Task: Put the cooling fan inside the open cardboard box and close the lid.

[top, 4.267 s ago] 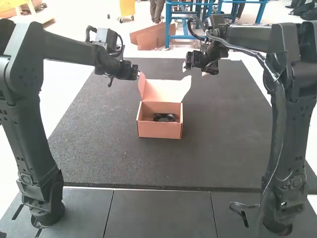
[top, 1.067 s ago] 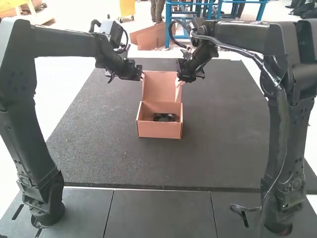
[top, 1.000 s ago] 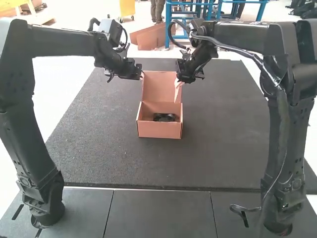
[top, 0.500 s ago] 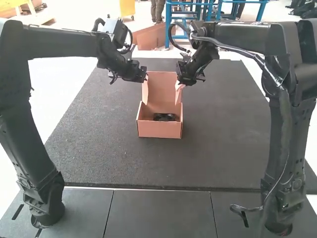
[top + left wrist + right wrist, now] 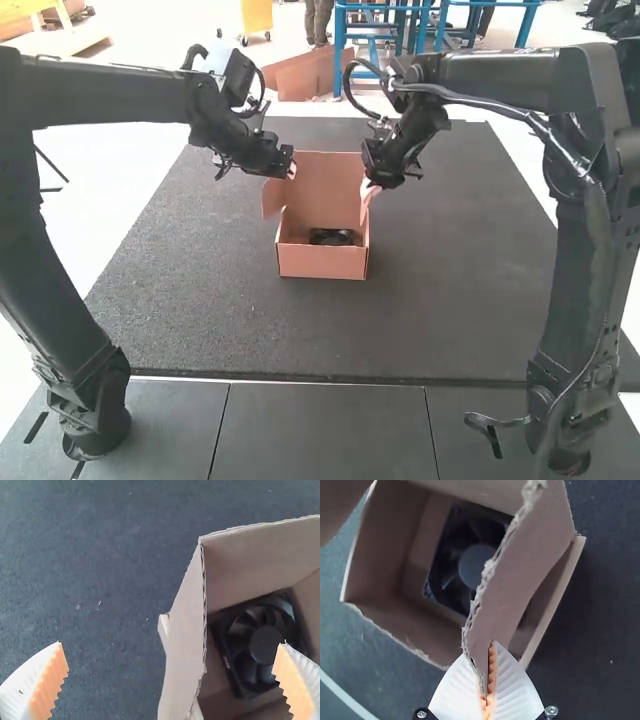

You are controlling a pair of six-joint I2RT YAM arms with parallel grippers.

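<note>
Left arm: stretched in from the worktop's left edge toward its middle, wrist bent down; left tool (image 5: 283,168) at the upper left corner of the lid (image 5: 325,190).
Left tool state: released, its white ribbed fingers (image 5: 45,682) spread wide with a cardboard flap (image 5: 185,655) between them, touching neither.
Right arm: reaches in from the right edge, elbow high; right tool (image 5: 490,652) points down at the lid's right side.
Right tool state: clenched on the lid's ragged edge.
Box (image 5: 322,258): brown cardboard, on the dark mat (image 5: 200,280) at the worktop's middle; lid raised, not shut.
Fan (image 5: 332,237): black, lying flat on the box's floor, blades facing up.
</note>
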